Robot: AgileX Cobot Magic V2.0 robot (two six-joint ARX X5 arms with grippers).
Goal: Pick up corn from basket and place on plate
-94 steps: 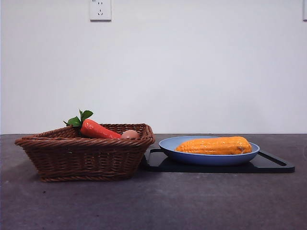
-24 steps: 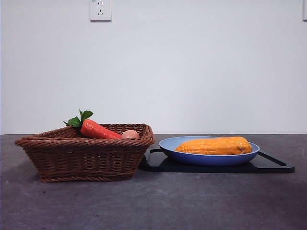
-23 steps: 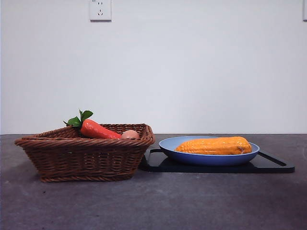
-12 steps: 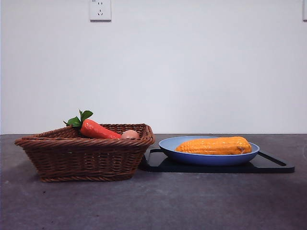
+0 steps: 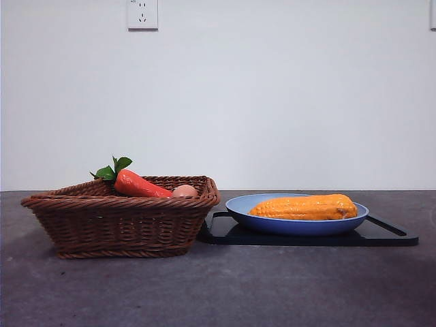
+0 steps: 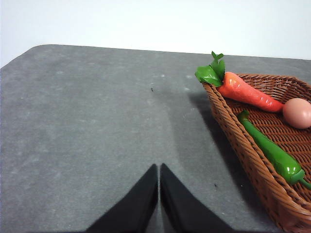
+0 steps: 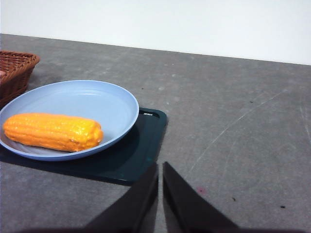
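Front view, L to R: the basket (image 5: 122, 218) sits on the dark grey table (image 5: 218, 293), holding a carrot (image 5: 139, 184) w/ green leaves poking over the rim and a pinkish egg (image 5: 184, 191) next to it. Left wrist view also shows a green chili pepper (image 6: 272, 151) lying inside the basket (image 6: 257, 160), betw. the carrot (image 6: 248, 92) and the near wall, egg (image 6: 297, 112) just beyond it.

Just R of the basket, a flat black tray (image 5: 381, 234) lies on the table, near edge close to the basket's side. The plate (image 5: 272, 219) rests on the tray. The corn (image 5: 304, 207) lies flat in the plate, lengthwise across it, not in the basket.

Left gripper (image 6: 159, 167) hovers over bare table beside the basket, jaws pressed together, holding nothing. Right gripper (image 7: 160, 165) is over the table near the tray's (image 7: 131, 165) corner, well clear of the plate (image 7: 116, 104) and corn (image 7: 53, 132), jaws nearly closed w/ only a thin slit, nothing betw. them. Neither arm shows in the front view.
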